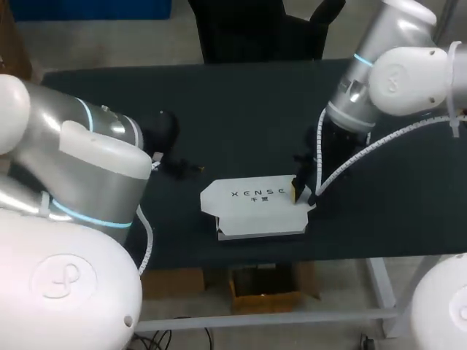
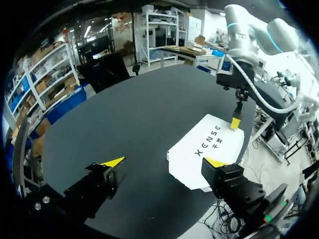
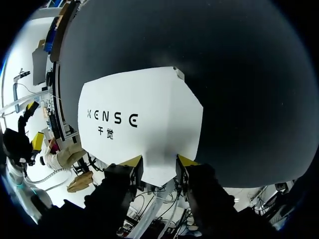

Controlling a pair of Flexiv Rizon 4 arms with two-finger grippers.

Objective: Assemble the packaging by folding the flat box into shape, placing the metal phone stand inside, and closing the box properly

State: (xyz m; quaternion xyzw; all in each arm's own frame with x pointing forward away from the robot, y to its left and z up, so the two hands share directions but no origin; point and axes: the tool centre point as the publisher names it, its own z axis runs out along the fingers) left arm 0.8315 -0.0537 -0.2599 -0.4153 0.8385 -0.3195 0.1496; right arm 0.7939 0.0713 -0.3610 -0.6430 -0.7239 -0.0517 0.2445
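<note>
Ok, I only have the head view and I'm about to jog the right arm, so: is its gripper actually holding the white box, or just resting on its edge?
Observer: Holding it, as far as I can see. In the right wrist view a narrow flap of the white box sits between the fingers of the right gripper, and both meet its edges.
Operator: And the left gripper? It's lost against the dark table for me.
Observer: The left gripper is open and empty, over bare table, with the box ahead of it.
</note>
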